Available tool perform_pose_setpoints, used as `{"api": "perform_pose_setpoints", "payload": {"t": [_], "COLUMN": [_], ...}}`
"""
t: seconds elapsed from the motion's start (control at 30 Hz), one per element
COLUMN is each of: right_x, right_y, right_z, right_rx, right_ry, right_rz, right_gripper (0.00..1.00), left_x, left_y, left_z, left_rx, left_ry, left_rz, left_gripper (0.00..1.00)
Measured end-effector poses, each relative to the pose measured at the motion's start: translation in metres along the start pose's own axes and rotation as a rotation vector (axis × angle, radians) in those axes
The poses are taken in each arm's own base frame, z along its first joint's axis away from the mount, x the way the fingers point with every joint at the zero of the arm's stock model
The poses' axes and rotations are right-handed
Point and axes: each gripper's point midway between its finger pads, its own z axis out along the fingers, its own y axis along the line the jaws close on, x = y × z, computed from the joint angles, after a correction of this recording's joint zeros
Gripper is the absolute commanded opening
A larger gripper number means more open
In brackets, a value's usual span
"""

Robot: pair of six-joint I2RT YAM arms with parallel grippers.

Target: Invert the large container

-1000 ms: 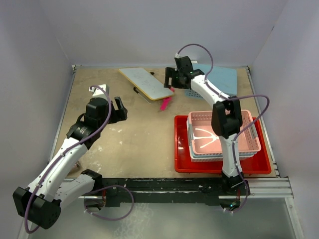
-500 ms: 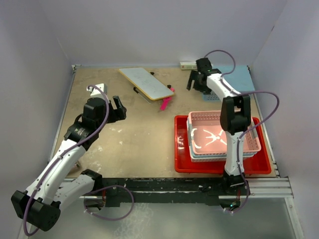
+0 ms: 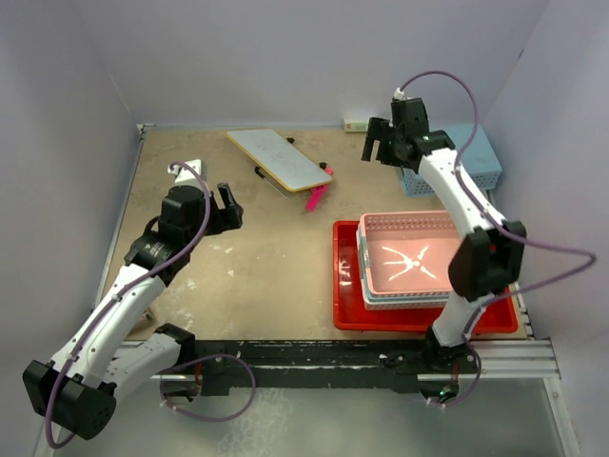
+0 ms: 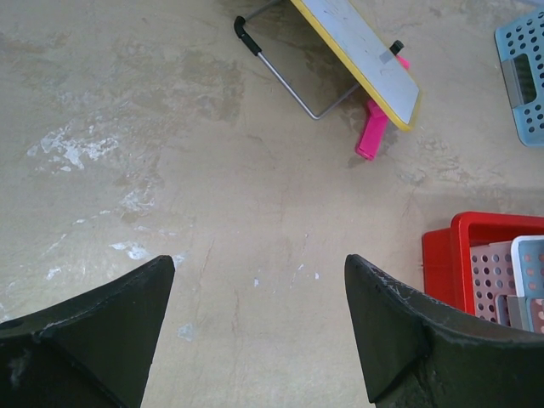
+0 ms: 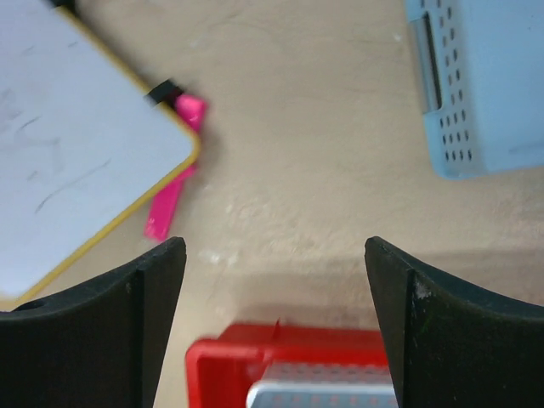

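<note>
Top external view: tray (image 3: 345, 276) lies flat on the table (image 3: 266, 267), open side up, not yet turned. Pink basket (image 3: 419, 259) sits inside the tray, stacked on a paler basket (image 3: 409, 302). Together they fill most of the tray, leaving a red strip along its left and near sides.

Right tool (image 3: 379, 145) hangs beyond the tray's far edge, apart from it. Right wrist view shows its fingers (image 5: 136, 314) spread wide, released, with the tray's far left corner low between them.

Left tool (image 3: 228, 205) hangs well left of the tray. Left wrist view shows its fingers (image 4: 93, 331) likewise spread, released, with the tray's corner at the right edge of frame.

Blue basket (image 3: 481, 157) stands beyond the tray's far right corner, apart from it. Whiteboard (image 3: 278, 157) sits beyond and left of the tray, tilted on a wire stand (image 4: 289, 76). Pink item (image 3: 314, 198) lies at the board's end nearer the tray; contact with the board cannot be confirmed.
</note>
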Motion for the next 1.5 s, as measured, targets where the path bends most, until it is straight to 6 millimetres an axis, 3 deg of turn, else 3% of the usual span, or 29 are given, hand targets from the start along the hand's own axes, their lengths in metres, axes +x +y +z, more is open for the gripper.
{"api": "perform_pose_setpoints", "payload": {"t": [0.07,0.17,0.27,0.4,0.5,0.6,0.7,0.8,0.93,1.0,1.23,1.33,1.5], "right_x": [0.002,0.020,0.067,0.132,0.167,0.183,0.190,0.196,0.199,0.201,0.195,0.170,0.096], "right_y": [0.014,0.030,0.037,0.028,0.024,0.030,0.034,0.034,0.031,0.030,0.025,0.028,0.053], "right_z": [-0.037,-0.093,-0.132,-0.147,-0.150,-0.154,-0.152,-0.145,-0.139,-0.138,-0.147,-0.170,-0.233], "right_rx": [-0.051,-0.123,-0.186,-0.188,-0.171,-0.172,-0.159,-0.126,-0.096,-0.089,-0.059,-0.062,-0.194], "right_ry": [-0.041,-0.085,-0.059,0.065,0.158,0.197,0.211,0.227,0.233,0.235,0.236,0.198,0.021], "right_rz": [-0.029,-0.077,-0.120,-0.147,-0.160,-0.168,-0.172,-0.166,-0.164,-0.165,-0.164,-0.161,-0.092], "right_gripper": [0.88,0.87,0.85,0.82,0.78,0.70,0.46,0.29,0.25,0.03,0.00,0.00,0.00], "left_x": [0.000,-0.001,-0.002,0.000,0.002,0.003,0.003,0.000,-0.003,-0.003,-0.011,-0.012,-0.027], "left_y": [0.000,-0.002,-0.003,-0.006,-0.008,-0.010,-0.013,-0.017,-0.018,-0.018,-0.022,-0.021,-0.018], "left_z": [0.000,0.002,0.006,0.012,0.018,0.024,0.028,0.028,0.028,0.028,0.024,0.023,0.010], "left_rx": [0.002,0.006,0.010,0.016,0.020,0.026,0.040,0.054,0.060,0.060,0.075,0.070,0.052], "left_ry": [0.000,-0.003,-0.004,0.003,0.014,0.020,0.021,0.010,-0.001,-0.003,-0.032,-0.039,-0.093], "left_rz": [0.000,-0.001,-0.001,-0.001,0.001,0.001,-0.002,-0.006,-0.008,-0.008,-0.032,-0.038,-0.063], "left_gripper": [0.79,0.79,0.79,0.79,0.79,0.79,0.79,0.79,0.79,0.79,0.79,0.78,0.78]}}
